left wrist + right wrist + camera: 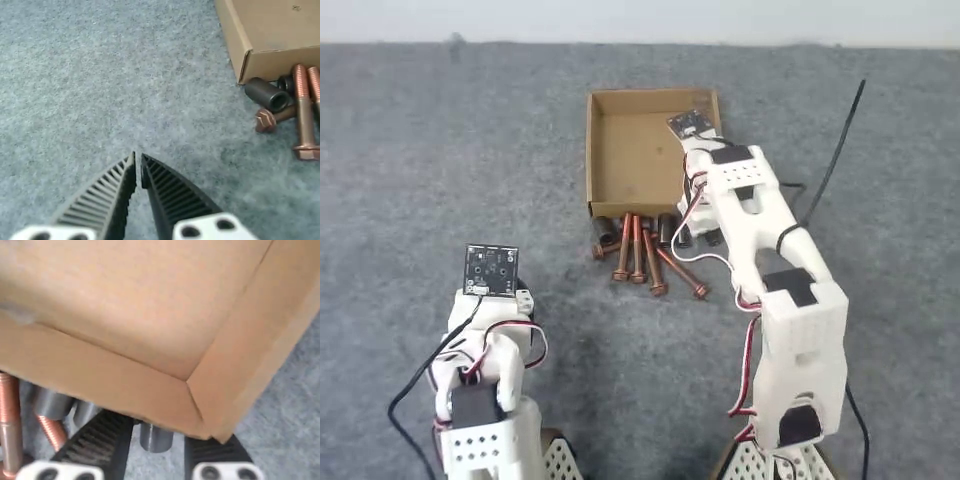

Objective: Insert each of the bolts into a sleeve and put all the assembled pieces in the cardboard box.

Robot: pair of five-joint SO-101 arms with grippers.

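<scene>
Copper bolts [638,250] are lying just near of the cardboard box [592,150], long axes running near-far, heads pointing near. The right gripper [159,434] is hanging spread at the box's near right corner, with a sleeve [156,440] showing between its fingers. The left gripper [138,159] is sitting pressed together.

The bolts [637,250] are coppery metal, sleeves [267,94] dark and matt, cardboard box [592,150] matt, carpet [440,150] fuzzy.

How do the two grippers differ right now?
The left gripper is shut; the right gripper is open. The left gripper hangs over bare carpet, apart from the box; the right gripper sits at the box's corner with a sleeve between its fingers. Both have black ribbed fingers and grip nothing.
</scene>
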